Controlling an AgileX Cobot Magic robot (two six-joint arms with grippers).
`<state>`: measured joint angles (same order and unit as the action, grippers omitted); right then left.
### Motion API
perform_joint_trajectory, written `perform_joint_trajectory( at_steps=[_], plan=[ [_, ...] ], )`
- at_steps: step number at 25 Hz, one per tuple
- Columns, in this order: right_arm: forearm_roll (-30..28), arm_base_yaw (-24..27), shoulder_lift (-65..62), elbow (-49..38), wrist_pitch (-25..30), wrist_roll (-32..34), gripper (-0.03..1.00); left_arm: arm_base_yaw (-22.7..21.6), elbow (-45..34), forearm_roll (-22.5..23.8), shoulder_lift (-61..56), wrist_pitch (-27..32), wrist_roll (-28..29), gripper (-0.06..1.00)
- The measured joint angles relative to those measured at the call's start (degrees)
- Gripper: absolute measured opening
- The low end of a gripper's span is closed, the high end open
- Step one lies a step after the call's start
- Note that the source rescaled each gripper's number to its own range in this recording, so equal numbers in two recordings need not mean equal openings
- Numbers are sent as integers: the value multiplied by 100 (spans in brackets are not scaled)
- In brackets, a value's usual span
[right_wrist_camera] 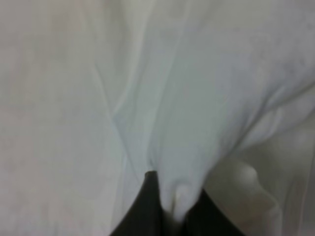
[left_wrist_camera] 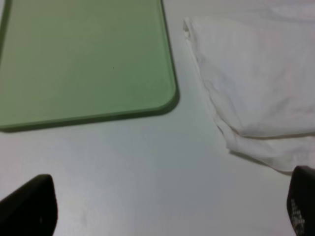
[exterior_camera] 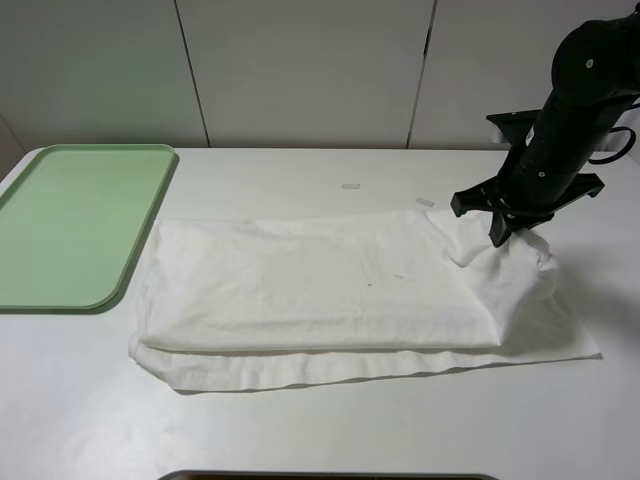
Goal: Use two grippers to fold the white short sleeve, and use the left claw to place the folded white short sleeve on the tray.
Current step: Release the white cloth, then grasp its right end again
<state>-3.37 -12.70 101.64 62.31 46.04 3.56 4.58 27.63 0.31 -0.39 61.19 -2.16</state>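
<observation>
Left gripper [left_wrist_camera: 165, 211], nearest the robot: black jaws spread wide, holding nothing, above the smooth white desk [exterior_camera: 300, 430] between the tray's corner and the shirt's corner, probably poised for its share of the fold. The white short sleeve [exterior_camera: 330, 290], a thin, wrinkly cotton T-shirt, lies mid-desk as a long band, its upper layer set back so a hemmed lower edge shows along the near side. At left, the flat light green plastic tray [exterior_camera: 70, 220], with rounded corners and a low rim, sits just beside the shirt, not touching. At right, the glossy black right gripper [exterior_camera: 500, 238]: jaws pressed together, pinching a raised peak of cloth, apparently to draw that end over. Beyond lie two small white tape strips [exterior_camera: 350, 186].
</observation>
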Motion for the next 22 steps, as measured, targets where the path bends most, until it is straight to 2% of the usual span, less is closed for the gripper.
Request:
perform_joint_trajectory(
  at_steps=[5,11,13,15,16,17,20,22],
  plan=[
    [34,31,0,0,20,54,2,0,0,0,0,0,0,92],
    [-70,564,0,0,309,59,2,0,0,0,0,0,0,92],
    [-135,798,0,0,274,-63,6,0,0,0,0,0,0,92],
    [-152,840,0,-6,197,-242,20,0,0,0,0,0,0,92],
    [-158,868,0,-39,128,-356,33,0,0,0,0,0,0,92],
    [-158,868,0,-39,128,-356,33,0,0,0,0,0,0,92],
    [-91,941,0,-262,-244,-650,86,0,0,0,0,0,0,92],
    [-40,941,0,-394,-360,-680,96,0,0,0,0,0,0,92]
  ],
)
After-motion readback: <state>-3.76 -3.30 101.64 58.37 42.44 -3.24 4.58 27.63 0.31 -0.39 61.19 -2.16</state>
